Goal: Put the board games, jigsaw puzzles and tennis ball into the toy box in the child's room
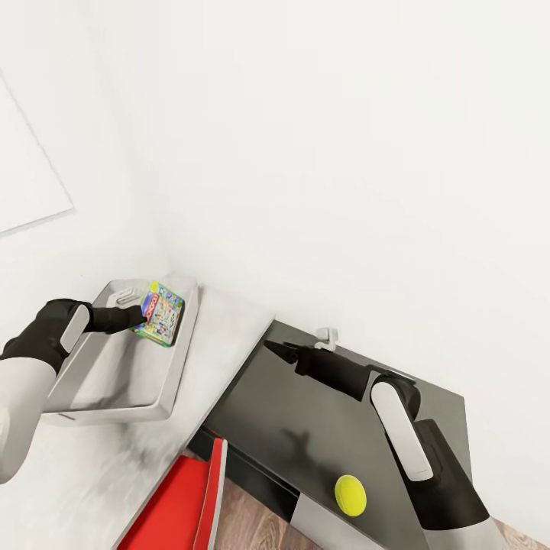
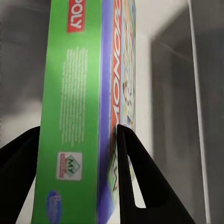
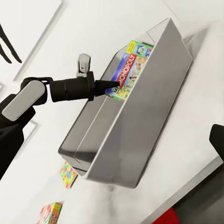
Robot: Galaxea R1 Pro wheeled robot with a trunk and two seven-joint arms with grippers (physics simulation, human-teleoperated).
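Black left gripper, jaws clamped across the green-edged printed cardboard board game, holds it inside the shallow light grey toy box for release.

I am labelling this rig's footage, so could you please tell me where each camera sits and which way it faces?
Head view: on the head, looking down at the toy box and tennis ball; both arms show.
Left wrist view: beside the left gripper, looking along its fingers, which clamp the board game.
Right wrist view: on the right arm, facing the toy box; the left arm shows.
Shared by all three: the board game.
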